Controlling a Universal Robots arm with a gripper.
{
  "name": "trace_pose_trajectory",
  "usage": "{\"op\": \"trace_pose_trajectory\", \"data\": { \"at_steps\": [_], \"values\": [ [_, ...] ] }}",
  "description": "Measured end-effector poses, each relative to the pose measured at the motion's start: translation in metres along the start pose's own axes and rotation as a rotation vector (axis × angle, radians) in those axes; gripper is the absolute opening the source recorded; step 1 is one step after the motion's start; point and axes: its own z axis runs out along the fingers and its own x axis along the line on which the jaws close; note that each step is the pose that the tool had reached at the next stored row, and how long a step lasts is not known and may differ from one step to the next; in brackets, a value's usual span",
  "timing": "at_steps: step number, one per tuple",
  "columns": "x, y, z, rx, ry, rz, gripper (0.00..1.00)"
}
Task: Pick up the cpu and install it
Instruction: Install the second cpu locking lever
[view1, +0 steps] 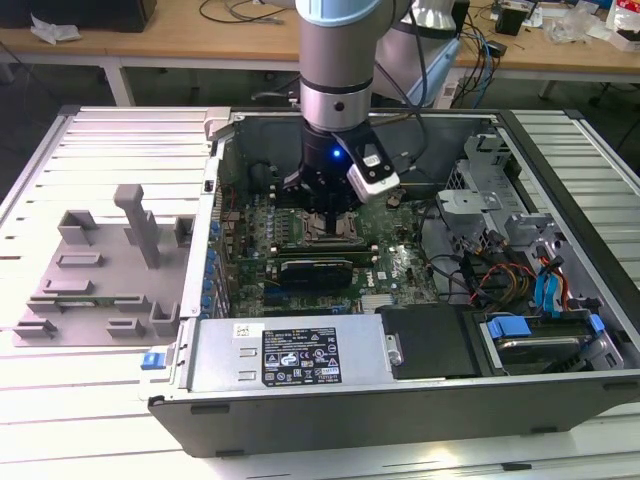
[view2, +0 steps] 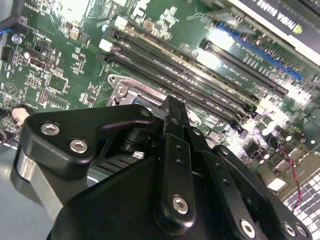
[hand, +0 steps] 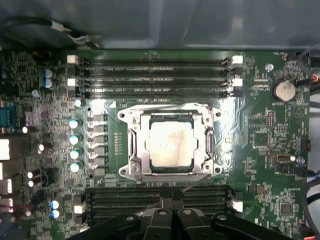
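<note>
CPU: you can see the cpu (hand: 170, 145) lying flat and square inside the metal socket frame (hand: 134, 150) in the first wrist view, silver top up, so by the look of it the chip is already seated where it belongs.
Computer case: the open case (view1: 560, 250) lies on its side, which puts the motherboard (hand: 260, 135) face up for you.
Arm: it stands upright over the board in the exterior view, wrist pointing down at the socket area.
Gripper: the gripper (view2: 172, 107) has its black fingers drawn together at the tip with nothing between them; it hangs just above the socket, apart from the chip.
Memory slots: the long memory slots (hand: 155, 75) flank the socket on two sides.
</note>
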Motion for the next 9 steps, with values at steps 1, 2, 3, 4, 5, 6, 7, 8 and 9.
{"op": "trace_pose_trajectory", "data": {
  "at_steps": [1, 2, 3, 4, 5, 6, 7, 8, 9],
  "values": [
    [0.0, -0.002, 0.0001, -0.0001, -0.0001, 0.0, 0.11],
    [0.0001, -0.0021, 0.0003, -0.0001, -0.0001, 0.0, 0.11],
    [0.0009, -0.0024, 0.0005, -0.0007, 0.0001, 0.0, 0.11],
    [0.003, -0.0027, 0.0009, -0.0038, -0.0006, 0.0, 0.11],
    [0.0042, -0.0029, 0.0013, -0.0054, -0.0007, 0.0, 0.11],
    [0.0049, -0.0032, 0.0018, -0.007, -0.0008, 0.0, 0.11],
    [0.0056, -0.0036, 0.0029, -0.0083, -0.0009, 0.0, 0.11],
    [0.0058, -0.0039, 0.0036, -0.0093, -0.0008, 0.0, 0.11],
    [0.006, -0.0044, 0.0043, -0.0103, -0.0009, -0.003, 0.11]
  ]
}}
